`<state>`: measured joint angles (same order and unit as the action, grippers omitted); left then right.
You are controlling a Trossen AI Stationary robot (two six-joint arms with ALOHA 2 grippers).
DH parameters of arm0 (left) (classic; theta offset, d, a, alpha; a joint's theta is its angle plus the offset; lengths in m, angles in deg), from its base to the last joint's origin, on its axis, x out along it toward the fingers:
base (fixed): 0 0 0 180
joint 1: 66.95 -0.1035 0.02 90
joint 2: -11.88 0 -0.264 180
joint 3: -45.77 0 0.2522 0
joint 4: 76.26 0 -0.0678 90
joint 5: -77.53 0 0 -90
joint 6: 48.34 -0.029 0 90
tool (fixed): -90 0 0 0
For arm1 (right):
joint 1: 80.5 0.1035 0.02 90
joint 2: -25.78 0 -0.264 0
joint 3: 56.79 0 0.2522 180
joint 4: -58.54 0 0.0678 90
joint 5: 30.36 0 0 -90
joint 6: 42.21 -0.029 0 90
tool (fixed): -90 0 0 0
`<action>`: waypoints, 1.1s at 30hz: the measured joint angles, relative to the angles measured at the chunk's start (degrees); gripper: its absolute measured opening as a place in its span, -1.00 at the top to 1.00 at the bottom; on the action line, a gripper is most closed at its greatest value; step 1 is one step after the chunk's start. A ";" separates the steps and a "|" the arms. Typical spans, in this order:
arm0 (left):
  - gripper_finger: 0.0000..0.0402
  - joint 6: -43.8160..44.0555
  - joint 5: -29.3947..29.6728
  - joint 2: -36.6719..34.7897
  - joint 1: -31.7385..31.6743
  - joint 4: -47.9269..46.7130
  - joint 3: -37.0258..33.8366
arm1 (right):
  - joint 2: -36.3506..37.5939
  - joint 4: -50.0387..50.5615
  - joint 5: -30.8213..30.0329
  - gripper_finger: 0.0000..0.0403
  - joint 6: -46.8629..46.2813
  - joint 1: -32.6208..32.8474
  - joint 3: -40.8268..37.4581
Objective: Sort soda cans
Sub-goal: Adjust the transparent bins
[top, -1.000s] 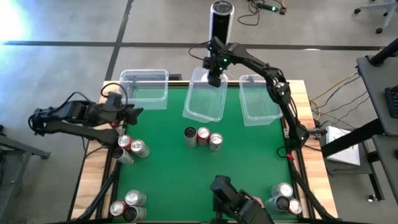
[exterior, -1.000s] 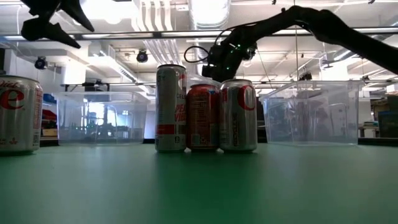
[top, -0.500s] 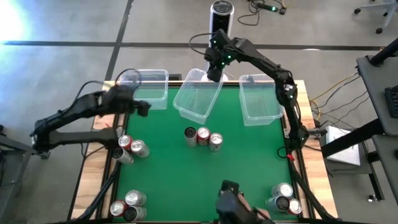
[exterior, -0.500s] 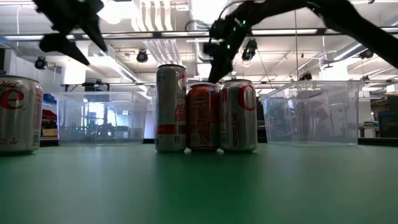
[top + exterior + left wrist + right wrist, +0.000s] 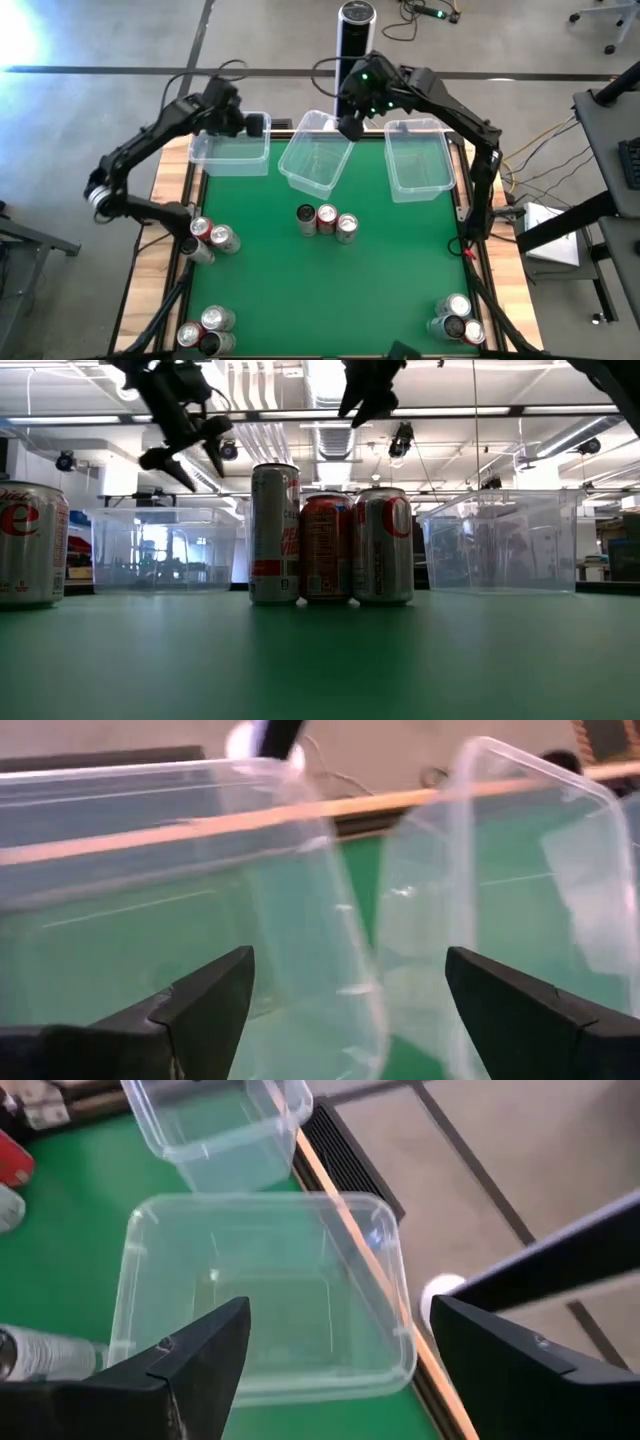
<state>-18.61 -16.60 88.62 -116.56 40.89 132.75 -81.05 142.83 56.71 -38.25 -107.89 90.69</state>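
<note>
Soda cans [image 5: 326,220] standing mid-table, both grippers spread open over the far edge.

High view: left gripper [image 5: 256,125] at the left tub [image 5: 231,143], right gripper [image 5: 350,125] above the middle tub [image 5: 317,160]. Low view: three cans touch. Wrist views: fingers apart, holding nothing.

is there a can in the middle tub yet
No, in the high view the middle tub holds nothing; three cans stand on the mat beside it.
</note>
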 joint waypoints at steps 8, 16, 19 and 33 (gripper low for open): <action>-0.56 -2.26 0.12 13.34 0.31 -3.12 7.81 | 0.07 3.60 -4.77 -0.52 -4.17 3.03 -1.91; -0.47 -2.34 1.61 20.84 0.37 -4.42 8.96 | 0.07 4.33 -4.63 -0.47 -1.06 4.30 -5.73; -0.31 -2.24 3.42 22.14 0.79 -4.06 9.11 | 0.07 4.15 -4.63 -0.45 2.92 4.26 -7.18; 0.88 -8.06 3.88 18.23 8.19 -15.18 9.96 | 2.86 3.12 -4.60 -0.46 11.48 0.69 -7.88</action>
<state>-26.67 -12.72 106.85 -108.37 25.71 142.70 -78.19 145.95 52.11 -26.77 -107.20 82.82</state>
